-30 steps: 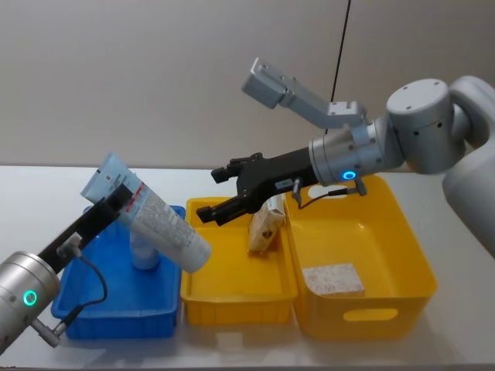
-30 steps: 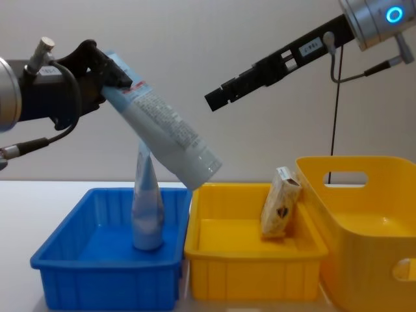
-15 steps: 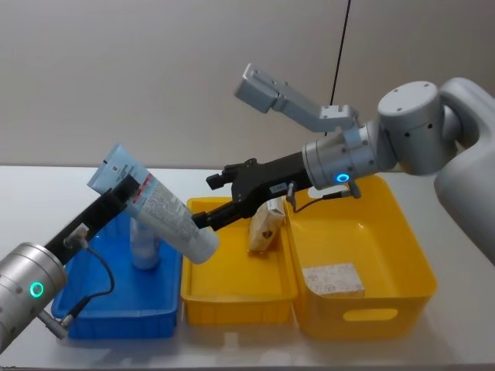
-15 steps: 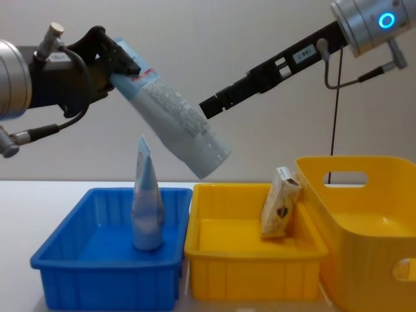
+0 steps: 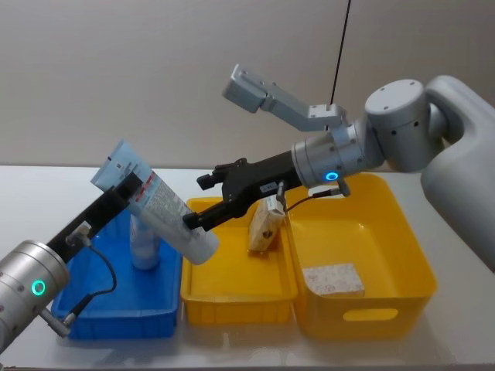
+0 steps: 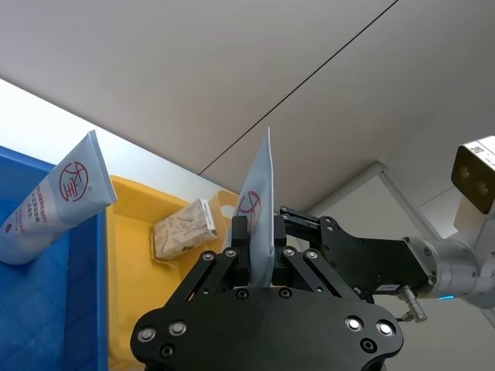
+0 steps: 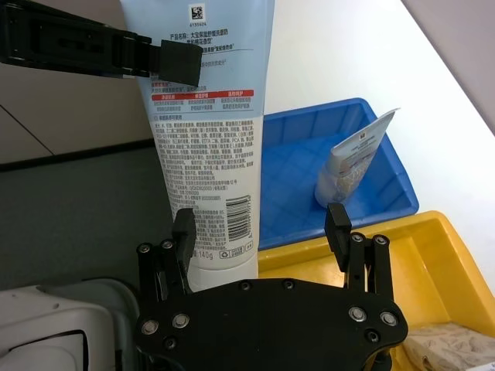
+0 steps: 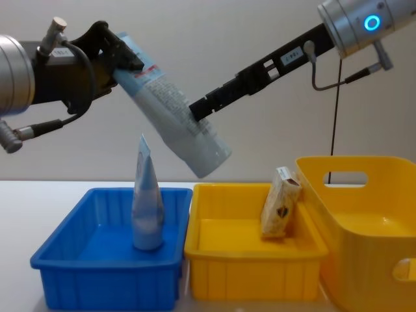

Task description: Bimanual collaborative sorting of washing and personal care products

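Observation:
My left gripper point(image 5: 130, 188) is shut on the crimped end of a pale-blue tube point(image 5: 166, 216), holding it slanted in the air above the blue bin point(image 5: 116, 318). In the left wrist view the tube's flat end point(image 6: 259, 193) rises from the closed left gripper point(image 6: 259, 236). My right gripper point(image 5: 196, 202) is open with its fingers either side of the tube's lower body point(image 7: 209, 154); the right gripper point(image 7: 261, 226) does not grip it. A second tube point(image 8: 147, 208) stands in the blue bin. A beige pack point(image 5: 265, 224) leans in the small yellow bin point(image 5: 240, 305).
Another beige pack point(image 5: 332, 280) lies flat in the large yellow bin point(image 5: 402, 255) on the right. The three bins stand side by side near the table's front edge. White tabletop lies behind and left of them.
The right gripper has moved left and now straddles the tube's lower body. The left arm has lifted the tube a little higher above the blue bin.

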